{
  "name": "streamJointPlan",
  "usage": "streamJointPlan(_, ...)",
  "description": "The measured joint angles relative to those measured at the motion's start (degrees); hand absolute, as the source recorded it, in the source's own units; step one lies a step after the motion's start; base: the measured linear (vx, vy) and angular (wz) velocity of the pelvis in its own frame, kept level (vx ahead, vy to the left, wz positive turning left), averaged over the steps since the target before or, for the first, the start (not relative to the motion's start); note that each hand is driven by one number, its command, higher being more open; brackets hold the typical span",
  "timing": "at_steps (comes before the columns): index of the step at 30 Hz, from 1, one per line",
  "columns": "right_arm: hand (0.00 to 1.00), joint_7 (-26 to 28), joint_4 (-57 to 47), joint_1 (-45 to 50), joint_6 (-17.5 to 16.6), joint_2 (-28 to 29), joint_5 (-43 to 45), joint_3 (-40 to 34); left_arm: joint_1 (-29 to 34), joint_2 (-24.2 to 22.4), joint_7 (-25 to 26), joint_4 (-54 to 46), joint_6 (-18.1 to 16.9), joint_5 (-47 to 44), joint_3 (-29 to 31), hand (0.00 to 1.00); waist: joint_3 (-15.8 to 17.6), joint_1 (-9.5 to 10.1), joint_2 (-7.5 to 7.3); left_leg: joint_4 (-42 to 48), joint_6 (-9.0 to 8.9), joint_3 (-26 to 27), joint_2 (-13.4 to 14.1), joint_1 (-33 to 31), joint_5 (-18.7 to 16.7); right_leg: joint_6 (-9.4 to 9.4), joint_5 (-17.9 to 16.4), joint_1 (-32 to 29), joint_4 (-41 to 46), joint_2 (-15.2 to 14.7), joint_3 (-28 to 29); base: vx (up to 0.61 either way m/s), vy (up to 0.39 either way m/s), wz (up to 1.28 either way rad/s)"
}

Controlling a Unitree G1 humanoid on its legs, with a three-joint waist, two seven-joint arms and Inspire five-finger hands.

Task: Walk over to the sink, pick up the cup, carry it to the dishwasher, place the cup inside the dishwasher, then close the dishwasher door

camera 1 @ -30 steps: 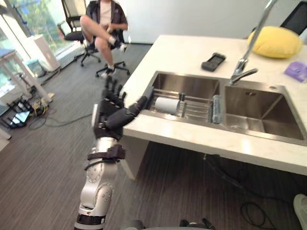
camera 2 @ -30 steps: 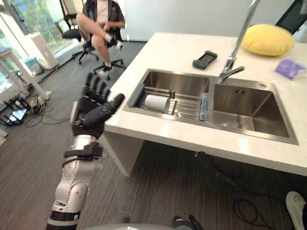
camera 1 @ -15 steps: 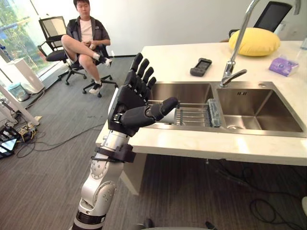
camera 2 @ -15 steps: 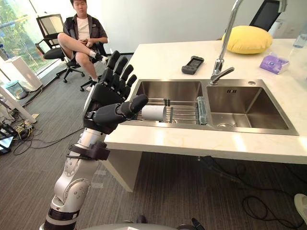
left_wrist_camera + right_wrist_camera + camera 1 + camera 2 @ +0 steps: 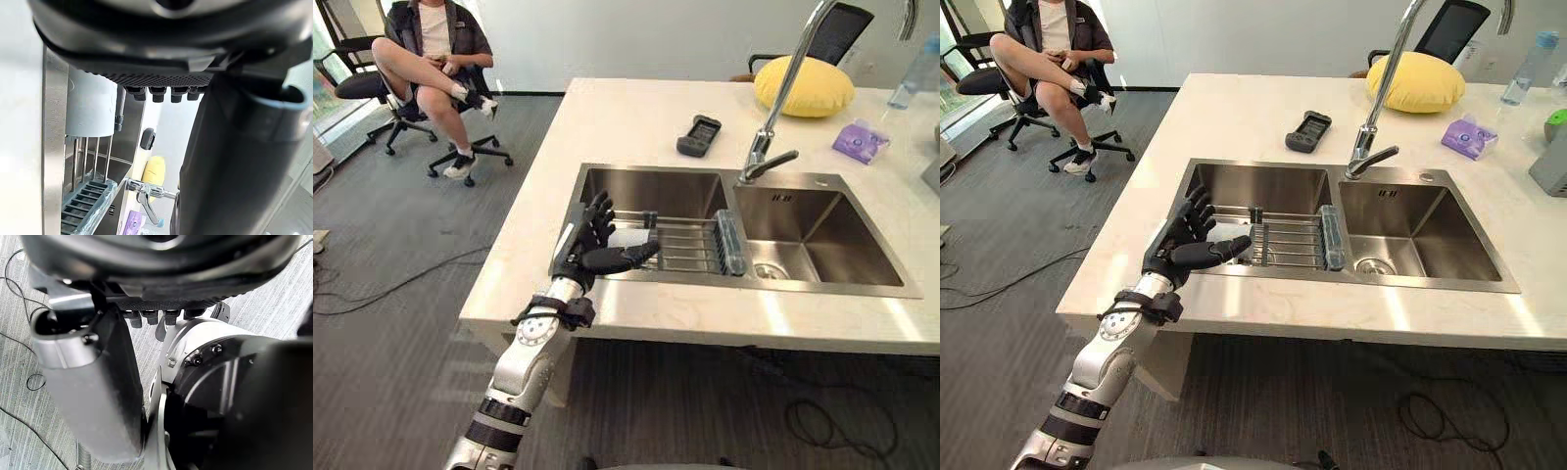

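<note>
A pale cup point(image 5: 628, 238) lies on its side on a wire rack point(image 5: 690, 247) in the left basin of the steel sink point(image 5: 656, 286). My left hand point(image 5: 587, 243) is open over the basin's near left corner, fingers straight. Its thumb reaches along the front of the cup and hides the cup's lower edge. In the left wrist view the cup point(image 5: 90, 105) shows left of the fingertips point(image 5: 161, 93), apart from them, with the thumb point(image 5: 230, 161) on the far side. My right hand point(image 5: 88, 382) is open, hanging low over the carpet.
A tall faucet point(image 5: 771, 127) stands behind the divider between the basins. On the counter lie a black remote point(image 5: 698, 134), a yellow cushion point(image 5: 803, 86) and a purple packet point(image 5: 860, 141). A person point(image 5: 431, 44) sits on an office chair at the far left.
The camera has turned to the right, so the sink sits further left in view. My left hand has moved from in front of the view to the left basin, beside the cup.
</note>
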Motion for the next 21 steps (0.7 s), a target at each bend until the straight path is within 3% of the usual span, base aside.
streamJointPlan(10,1.00,-0.04,-0.05,-0.04,0.01,-0.22,0.12,0.00,1.26,-2.36,-0.01,-0.06,-0.29,-1.48,0.15,1.00,-0.02,-0.09,0.18,0.00,-0.11,1.47,0.30,0.98,-0.32,-0.22,-0.02,0.13,0.71,-0.09,1.20,0.00,0.001,-0.06)
streamJointPlan(13,1.00,-0.19,-1.69,0.00,-0.98,0.30,0.83,0.00,1.31,-5.15,-0.17,-1.61,-1.75,-2.53,0.52,1.00,0.19,-0.19,-0.20,-0.28,0.35,2.40,-0.73,2.02,-1.59,0.03,-3.90,-2.42,7.95,-1.54,1.70,-0.04,0.044,-0.04)
streamJointPlan(15,1.00,-1.55,-2.92,0.14,-2.44,0.56,3.01,-0.33,1.34,-7.34,-0.23,-5.79,-4.43,-2.59,0.68,1.00,1.23,-0.70,-1.65,0.14,1.56,3.26,-3.59,4.08,-2.66,1.22,-9.06,-5.76,20.56,-6.01,0.79,-0.02,0.074,0.11)
streamJointPlan(16,1.00,-2.19,-3.07,-0.92,-2.63,-0.10,3.30,-0.70,1.33,-7.95,-0.34,-7.27,-6.81,-2.63,1.51,1.00,1.57,-0.65,-1.13,-0.26,2.23,3.39,-4.24,5.05,-2.95,0.73,-8.83,-9.99,30.82,-8.01,-1.55,-0.04,0.055,0.05)
streamJointPlan(17,1.00,-2.27,-3.11,-1.04,-2.76,0.08,3.29,-0.80,1.10,-7.98,-0.44,-7.59,-7.94,-2.63,1.73,1.00,1.58,-0.84,-1.16,-0.23,2.45,3.14,-4.37,5.66,-3.09,0.13,-8.01,-11.06,34.31,-8.82,-2.59,-0.03,0.056,0.07)
streamJointPlan(19,1.00,-2.18,-2.84,-1.21,-2.87,1.90,3.27,-1.37,1.00,-8.00,-0.95,-8.17,-11.84,-2.32,2.67,1.00,1.81,-0.85,-0.33,0.42,3.40,1.94,-2.70,7.02,-3.80,-1.67,-5.18,-12.71,39.54,-8.76,-3.11,0.03,0.058,0.26)
streamJointPlan(21,1.00,-1.51,-2.54,-1.84,-3.05,3.20,3.40,-2.67,0.65,-7.58,-0.84,-8.31,-14.54,-1.81,4.39,1.00,1.66,-0.79,-0.05,2.00,3.21,1.15,-0.72,6.00,-4.69,-1.73,-7.49,-13.05,33.93,-7.19,-2.88,0.04,0.024,0.26)
